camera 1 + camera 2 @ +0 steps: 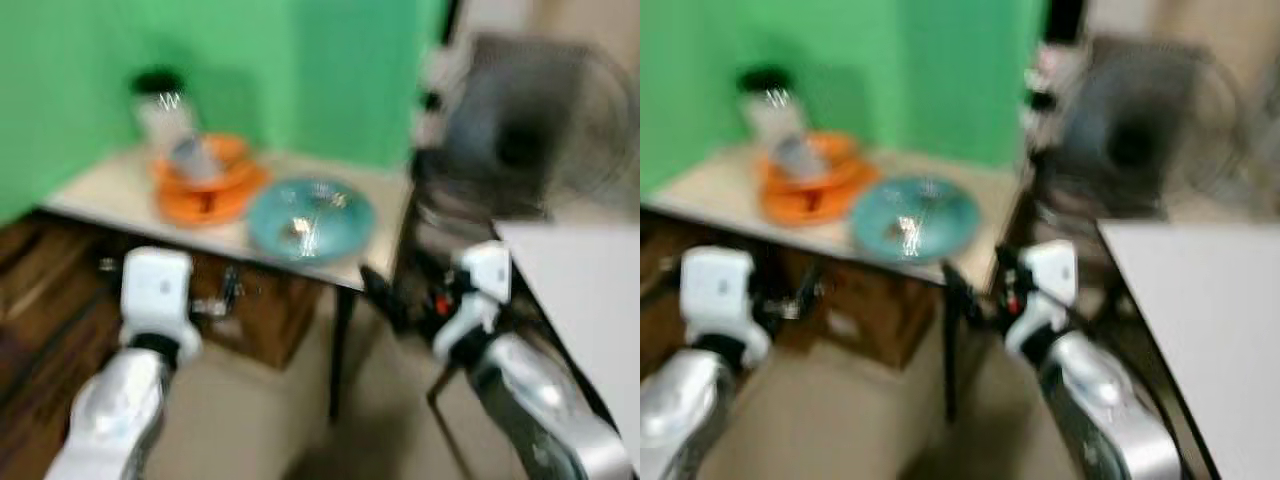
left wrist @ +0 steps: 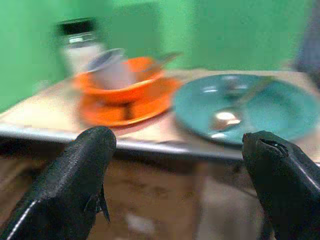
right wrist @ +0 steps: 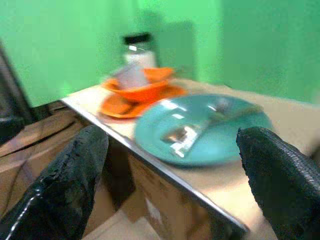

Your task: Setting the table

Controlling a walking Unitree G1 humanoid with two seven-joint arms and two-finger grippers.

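A small beige table (image 1: 110, 190) stands against a green wall. A teal plate (image 1: 310, 220) lies near its front edge with a spoon (image 2: 235, 107) resting in it. Left of it sits an orange bowl (image 2: 125, 85) on an orange plate (image 1: 205, 205), holding a pale cup (image 2: 112, 70) and a utensil. A glass jar with a black lid (image 1: 160, 105) stands behind. My left gripper (image 2: 180, 165) is open, above table height and in front of the table edge. My right gripper (image 3: 175, 165) is open too, above table height near the table's right corner. All views are blurred.
Cardboard boxes (image 1: 255, 320) sit under the table. A second white table (image 1: 590, 290) fills the right side. A dark fan (image 1: 530, 130) stands behind it, right of the small table. Beige floor lies between my arms.
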